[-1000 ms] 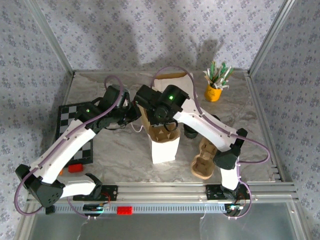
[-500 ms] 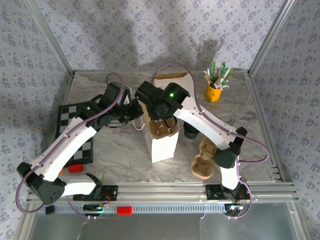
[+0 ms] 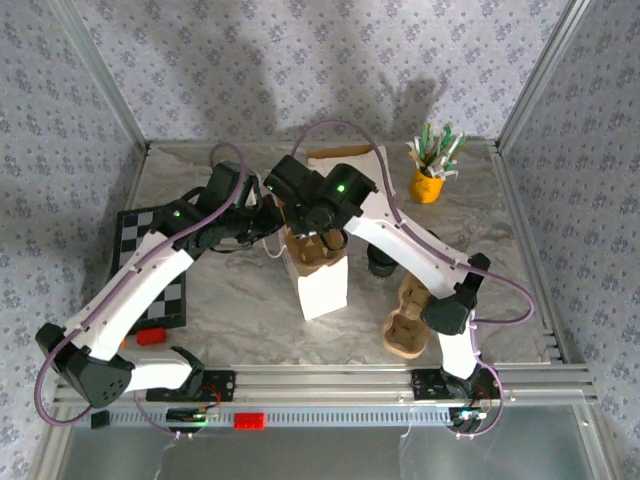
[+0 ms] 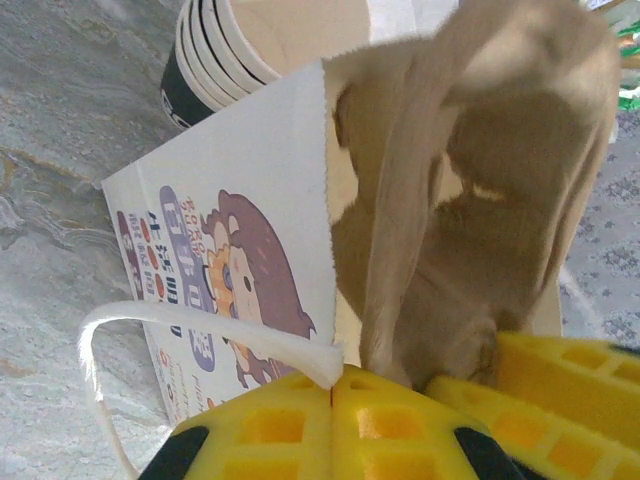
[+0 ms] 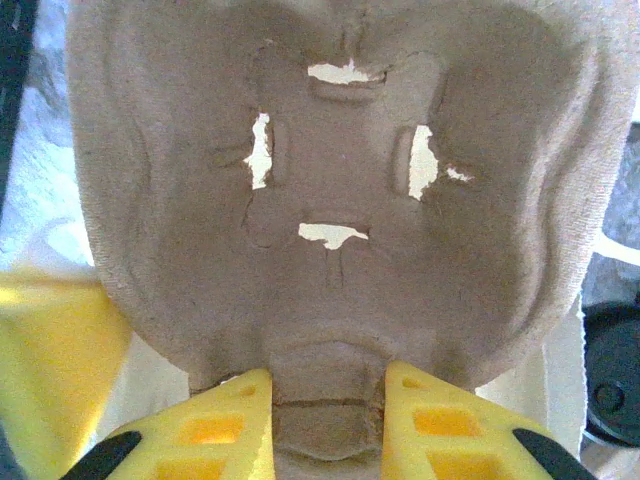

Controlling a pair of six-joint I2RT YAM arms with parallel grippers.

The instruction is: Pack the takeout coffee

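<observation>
- The left gripper (image 4: 332, 395) is pinched shut on the near rim of the white paper bag (image 4: 240, 230). The bag's white handle strap (image 4: 180, 318) runs in between its fingertips.
- Over the last second this gripper has drawn a little away from the arm bases and taken the bag with it. The bag now stands slightly further back on the desk (image 3: 240, 300) and leans a touch, with its mouth held open.
- The takeout coffee (image 4: 205, 60) sits ahead and to the left of the left gripper, past the far corner of the bag's printed side. It is on the desk and outside the bag, with neither gripper on it.
- The right gripper (image 5: 328, 400) is narrowed onto the centre tab of a pulp cup carrier (image 5: 340, 200). The carrier hangs just below its fingers, in the bag's open mouth.
- This gripper has moved back and slightly left together with the bag, so the carrier has stayed lined up with the opening.
- My read is that the carrier is going into the bag and is not yet seated, and the coffee's turn is still to come.
- The coffee's black top is just to the right of the right gripper.
- A second pulp carrier (image 3: 405, 320) lies well clear, nearer the right arm's base.
- A yellow cup of sticks (image 3: 427, 186) stands well off to the right gripper's right, untouched.
</observation>
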